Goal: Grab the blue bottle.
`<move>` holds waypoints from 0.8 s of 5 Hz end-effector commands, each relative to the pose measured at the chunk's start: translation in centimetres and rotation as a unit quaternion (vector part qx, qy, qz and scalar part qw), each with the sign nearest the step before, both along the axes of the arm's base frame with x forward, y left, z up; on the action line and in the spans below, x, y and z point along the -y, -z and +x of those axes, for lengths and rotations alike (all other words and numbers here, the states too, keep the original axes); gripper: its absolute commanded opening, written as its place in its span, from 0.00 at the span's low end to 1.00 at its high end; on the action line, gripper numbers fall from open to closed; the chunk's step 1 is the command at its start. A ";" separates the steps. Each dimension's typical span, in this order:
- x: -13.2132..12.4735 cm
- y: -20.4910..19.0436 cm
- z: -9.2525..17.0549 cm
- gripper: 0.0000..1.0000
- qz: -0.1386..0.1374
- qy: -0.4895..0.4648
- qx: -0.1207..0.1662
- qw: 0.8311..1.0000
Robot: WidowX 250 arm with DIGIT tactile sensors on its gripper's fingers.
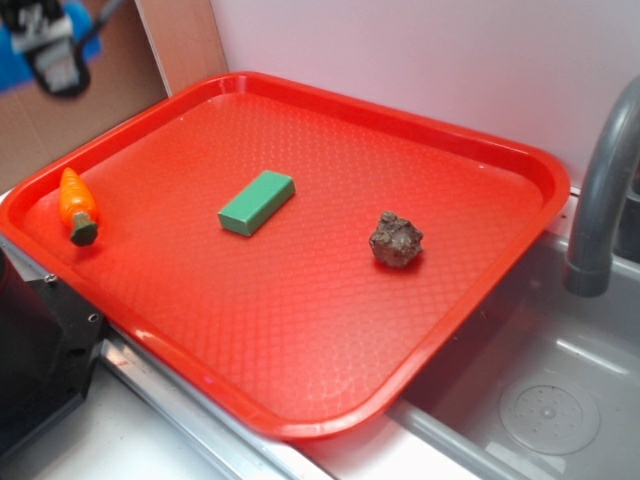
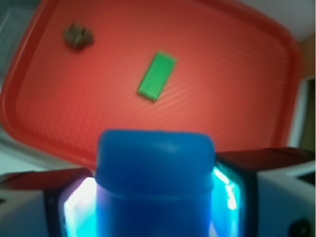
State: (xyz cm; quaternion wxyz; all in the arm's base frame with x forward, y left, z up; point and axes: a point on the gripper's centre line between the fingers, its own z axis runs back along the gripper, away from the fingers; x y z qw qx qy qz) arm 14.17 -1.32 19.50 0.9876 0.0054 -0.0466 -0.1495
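Observation:
The blue bottle [image 2: 155, 182] fills the lower middle of the wrist view, blurred, held between my two fingers. In the exterior view my gripper [image 1: 52, 50] is high at the top left, above and beyond the tray's left corner, with the blue bottle [image 1: 15, 42] showing as blue patches around it. The gripper [image 2: 155, 197] is shut on the bottle and holds it well above the red tray [image 1: 300, 300]. The bottle's lower part is out of view.
On the tray lie a green rectangular block [image 1: 257, 201], a toy carrot [image 1: 77, 206] near the left rim, and a brown lumpy object [image 1: 396, 239]. A grey sink [image 1: 550, 400] with a faucet [image 1: 605, 190] is at the right. A dark box [image 1: 35, 340] stands at the lower left.

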 end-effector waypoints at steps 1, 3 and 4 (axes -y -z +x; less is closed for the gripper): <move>0.6 -5.0 1.5 0.00 -0.006 -0.075 0.013 0.997; -0.2 -5.0 1.6 0.00 -0.020 -0.107 -0.002 0.994; -0.1 -4.9 1.6 0.00 -0.022 -0.107 -0.001 0.994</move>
